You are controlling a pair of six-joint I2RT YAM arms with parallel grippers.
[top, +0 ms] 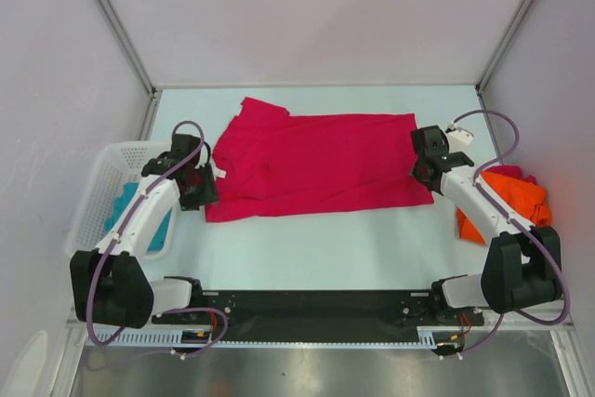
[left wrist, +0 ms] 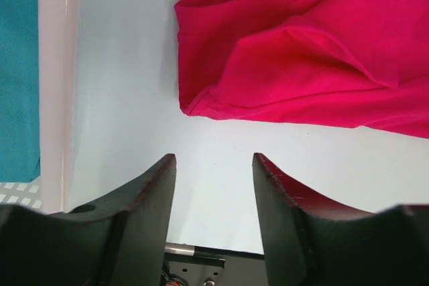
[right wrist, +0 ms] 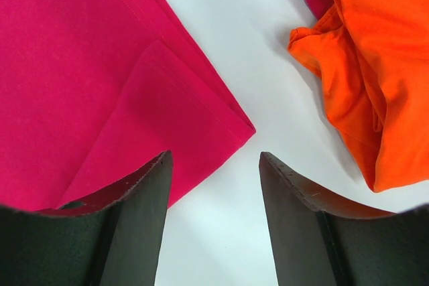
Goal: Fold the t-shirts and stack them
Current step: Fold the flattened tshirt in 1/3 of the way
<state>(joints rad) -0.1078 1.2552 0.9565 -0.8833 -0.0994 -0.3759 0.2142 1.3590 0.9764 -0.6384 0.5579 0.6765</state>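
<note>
- The left gripper (left wrist: pixel 214 162) is released: its two dark fingers stand apart over bare table (left wrist: pixel 134 98) and hold nothing.
- Just ahead of it and to its right lies a doubled-over corner of the crimson-pink t-shirt (left wrist: pixel 301 51), clear of the fingertips. The frame cuts off the rest of the shirt.
- To that gripper's left is the white wall of the basket (left wrist: pixel 57 85). The teal t-shirt (left wrist: pixel 17 65) is inside it, only a strip showing here; from above, the arm covers much of it.
- The right gripper (right wrist: pixel 214 159) is also released, with table between its fingers. The crimson-pink hem corner runs behind its left finger; I cannot tell whether they touch.
- Ahead and to its right lies the orange t-shirt (right wrist: pixel 375 65), bunched in thick folds and cut off at the frame edge.
- Count: four t-shirts, two of them crimson-pink, two grippers and one basket.
- From above, the crimson-pink t-shirt lies flat between the two grippers, wrinkled, with a sleeve poking out at its far left.
</note>
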